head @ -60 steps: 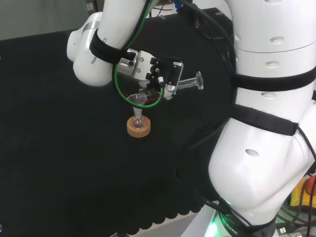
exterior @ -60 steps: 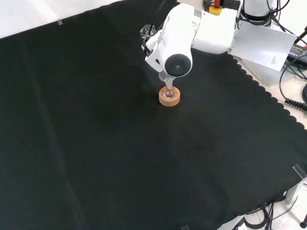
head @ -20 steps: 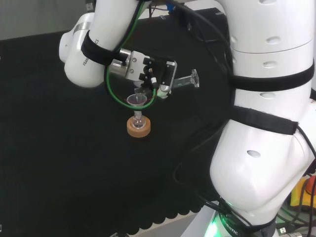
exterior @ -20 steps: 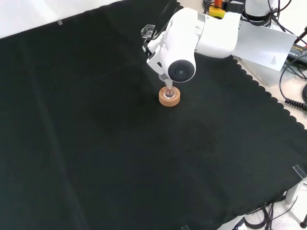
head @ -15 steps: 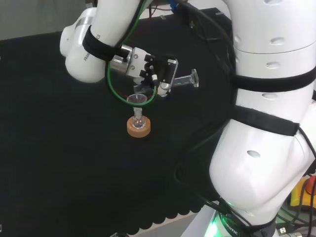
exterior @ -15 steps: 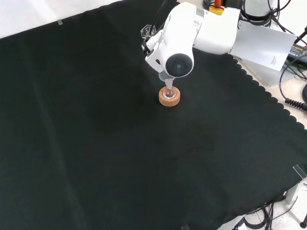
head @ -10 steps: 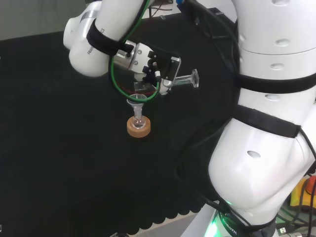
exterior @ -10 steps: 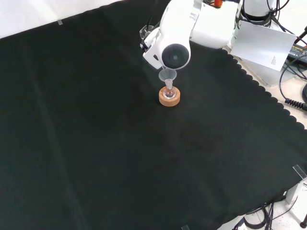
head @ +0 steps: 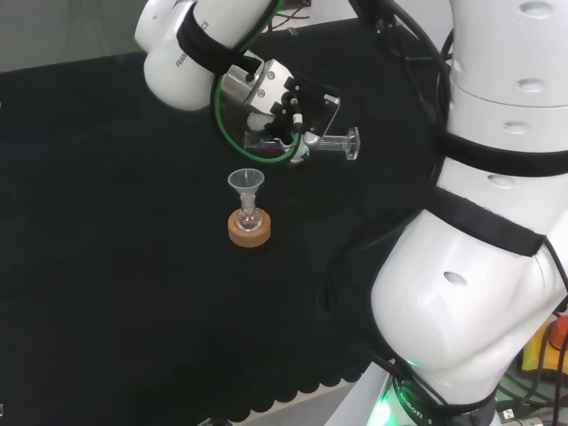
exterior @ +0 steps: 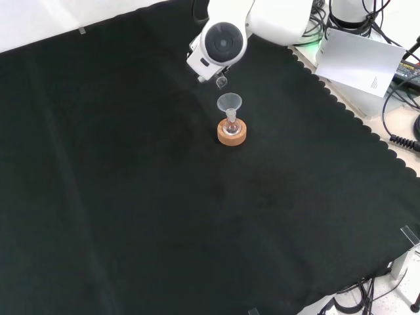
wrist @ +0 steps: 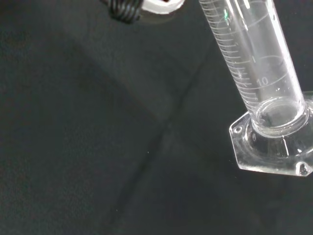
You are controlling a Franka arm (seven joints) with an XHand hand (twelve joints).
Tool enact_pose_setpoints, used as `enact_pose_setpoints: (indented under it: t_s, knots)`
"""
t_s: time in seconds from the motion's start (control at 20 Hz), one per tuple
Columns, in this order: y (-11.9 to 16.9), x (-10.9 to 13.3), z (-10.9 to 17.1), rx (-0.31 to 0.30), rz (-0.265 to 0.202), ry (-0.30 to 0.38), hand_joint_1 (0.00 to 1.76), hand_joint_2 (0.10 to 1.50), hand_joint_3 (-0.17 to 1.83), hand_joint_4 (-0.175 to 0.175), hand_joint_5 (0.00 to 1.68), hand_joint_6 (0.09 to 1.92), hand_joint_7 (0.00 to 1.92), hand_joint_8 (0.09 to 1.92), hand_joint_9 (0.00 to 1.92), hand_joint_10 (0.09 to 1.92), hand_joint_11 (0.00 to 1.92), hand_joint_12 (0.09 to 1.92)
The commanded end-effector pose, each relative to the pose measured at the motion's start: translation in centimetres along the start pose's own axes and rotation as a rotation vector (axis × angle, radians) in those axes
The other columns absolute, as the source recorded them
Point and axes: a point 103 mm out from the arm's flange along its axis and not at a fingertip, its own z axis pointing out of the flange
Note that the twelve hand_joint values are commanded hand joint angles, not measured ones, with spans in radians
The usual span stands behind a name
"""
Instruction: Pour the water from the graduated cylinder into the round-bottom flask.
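Head view has the hand [head: 282, 105] curled round the graduated cylinder [head: 335, 142], which lies nearly level in the air with its foot pointing toward 3 o'clock. Toward 7 o'clock of the hand, apart from it, the round-bottom flask [head: 249, 216] sits on a cork ring [head: 249, 230] on the black worktop [head: 106, 266], a clear funnel [head: 246, 185] in its neck. Whether the flask holds water I cannot tell. Wrist view shows the cylinder's marked tube and foot, with no liquid visible at the base.
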Motion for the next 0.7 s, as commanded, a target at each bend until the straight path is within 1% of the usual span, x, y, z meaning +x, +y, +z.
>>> enact_pose_setpoints:
  t_s: [0.05, 0.45, 0.7]
  knots:
    - [-0.1, -0.7, 0.4, -0.059, -0.038, 0.127, 1.16, 0.91, 0.43, -0.175, 1.0, 1.04, 1.36, 0.19, 1.51, 0.09, 1.37, 0.64]
    - [0.0, -1.4, 1.1, -0.148, -0.092, 0.294, 1.16, 0.91, 0.42, -0.175, 1.0, 1.04, 1.36, 0.19, 1.51, 0.09, 1.37, 0.64]
    - [0.3, -1.7, 1.7, -0.2, -0.096, 0.336, 1.16, 0.92, 0.41, -0.175, 1.0, 1.05, 1.36, 0.19, 1.51, 0.09, 1.37, 0.64]
